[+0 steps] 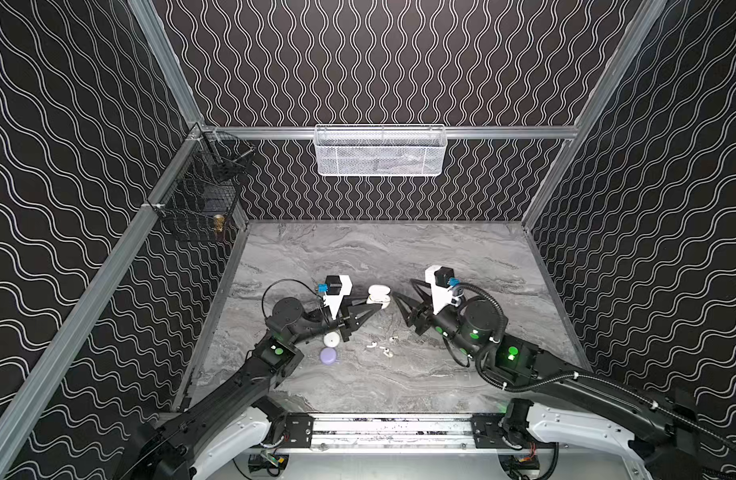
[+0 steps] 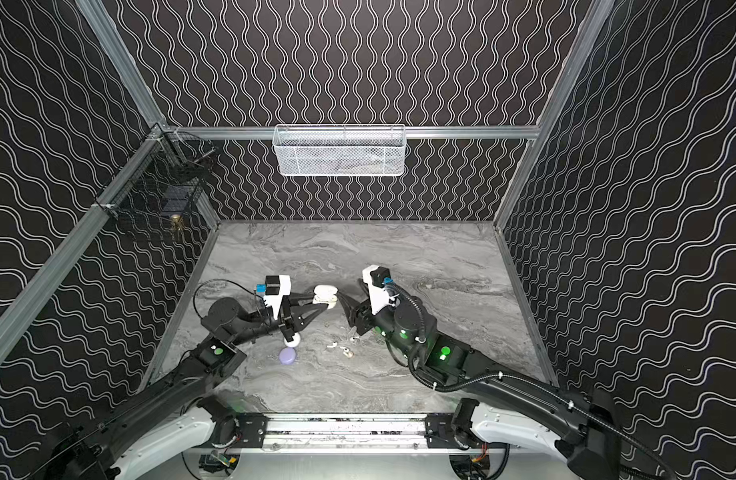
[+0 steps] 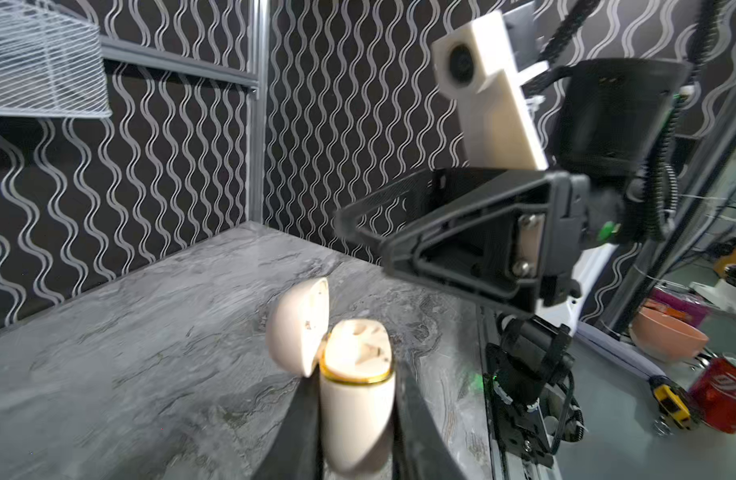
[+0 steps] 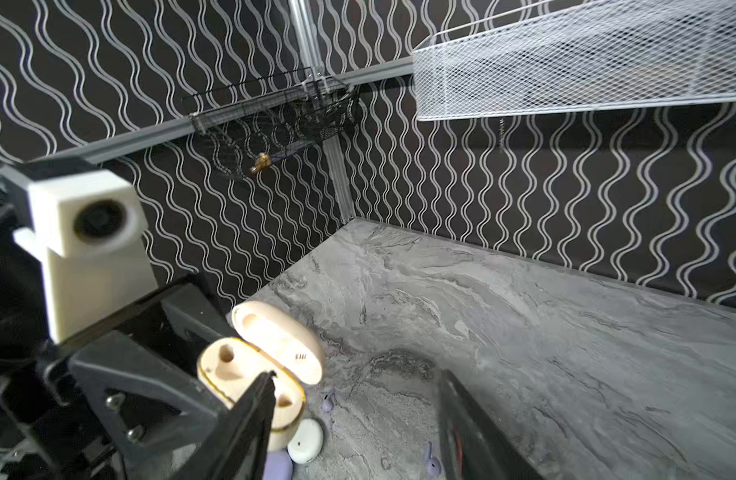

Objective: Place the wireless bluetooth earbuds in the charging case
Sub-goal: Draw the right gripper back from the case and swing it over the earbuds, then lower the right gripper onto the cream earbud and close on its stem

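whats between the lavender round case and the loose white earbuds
Nothing: in both top views only bare marble table separates the lavender case from the nearest white earbud.

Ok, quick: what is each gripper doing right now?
Left gripper: shut on the open cream charging case.
Right gripper: open, holding nothing.

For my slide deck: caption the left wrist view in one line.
Left gripper clamps a cream earbud case, lid open, sockets empty; open right gripper hovers beyond it.
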Motion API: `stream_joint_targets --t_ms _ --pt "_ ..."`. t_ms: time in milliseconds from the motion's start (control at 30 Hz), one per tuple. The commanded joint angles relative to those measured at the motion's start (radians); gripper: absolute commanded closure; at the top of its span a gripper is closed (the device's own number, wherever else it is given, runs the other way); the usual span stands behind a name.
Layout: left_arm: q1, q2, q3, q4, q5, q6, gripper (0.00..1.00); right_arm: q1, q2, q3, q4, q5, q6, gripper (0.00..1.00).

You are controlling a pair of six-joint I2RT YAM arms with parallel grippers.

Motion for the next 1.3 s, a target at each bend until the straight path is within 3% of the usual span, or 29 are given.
stream_joint_targets --t_ms 0,100,200,333,467,700,1067,1267 --pt "-0.002 -0.019 0.015 -0.128 -0.176 0.006 1.00 -0.001 -0.041 0.009 -0.151 0.147 0.141 0.40" --pt "-0.002 -0.009 -0.074 0.007 -0.230 -0.037 1.00 -0.004 -0.084 -0.014 -0.251 0.209 0.243 0.43" --pt "-0.004 0.012 -0.112 0.007 -0.281 0.016 1.00 -0.020 -0.111 -0.069 -0.316 0.191 0.338 0.42" --pt "-0.014 0.048 -0.224 0.146 -0.285 0.120 1.00 -0.098 -0.040 -0.129 -0.337 0.010 0.412 0.41" --pt "-0.014 0.061 -0.267 0.215 -0.292 0.158 1.00 -0.195 0.150 -0.148 -0.310 -0.243 0.417 0.39" --pt "-0.014 0.130 -0.275 0.309 -0.269 0.187 1.00 -0.200 0.425 -0.065 -0.258 -0.380 0.342 0.33" --pt "-0.014 0.072 -0.281 0.235 -0.360 0.211 1.00 -0.194 0.687 0.109 -0.331 -0.370 0.269 0.27" --pt "-0.013 0.000 -0.296 0.188 -0.416 0.224 1.00 -0.164 0.786 0.182 -0.418 -0.328 0.247 0.30"
